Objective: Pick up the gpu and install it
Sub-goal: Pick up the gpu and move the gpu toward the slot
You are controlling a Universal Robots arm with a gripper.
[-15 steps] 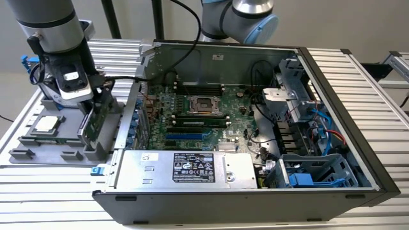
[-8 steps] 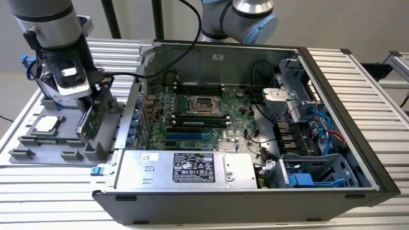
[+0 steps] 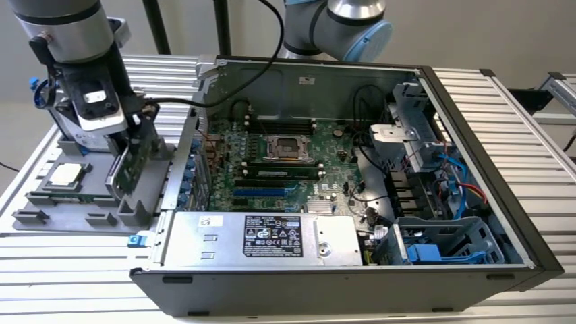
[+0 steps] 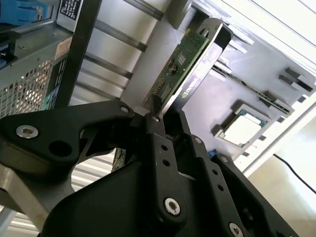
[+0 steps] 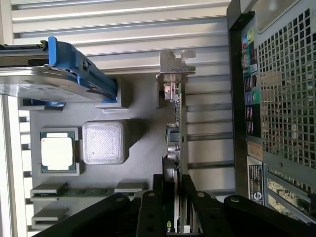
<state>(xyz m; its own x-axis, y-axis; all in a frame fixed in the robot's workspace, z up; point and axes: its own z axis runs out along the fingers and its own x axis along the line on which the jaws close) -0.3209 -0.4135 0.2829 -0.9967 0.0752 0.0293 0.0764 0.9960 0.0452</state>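
Fingers (image 5: 190,205) pinched the gpu (image 5: 177,133) near the middle of its length, one finger on each face. The card stood on edge, metal bracket (image 5: 176,63) away from the fingers, at the grey parts tray (image 3: 67,219) on the desk (image 3: 72,270), to the exterior view's left of the open computer case (image 3: 360,290). A processor (image 5: 57,152) lay in the tray nearby.

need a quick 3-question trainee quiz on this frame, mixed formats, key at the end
1. True or false: the gpu is already seated on the motherboard.
2. The fingers close on: A the gpu, B the processor, C the hard drive.
3. Fill in: the parts tray lies at the exterior view's ___ of the computer case.
Key: 1 false; 2 A; 3 left.
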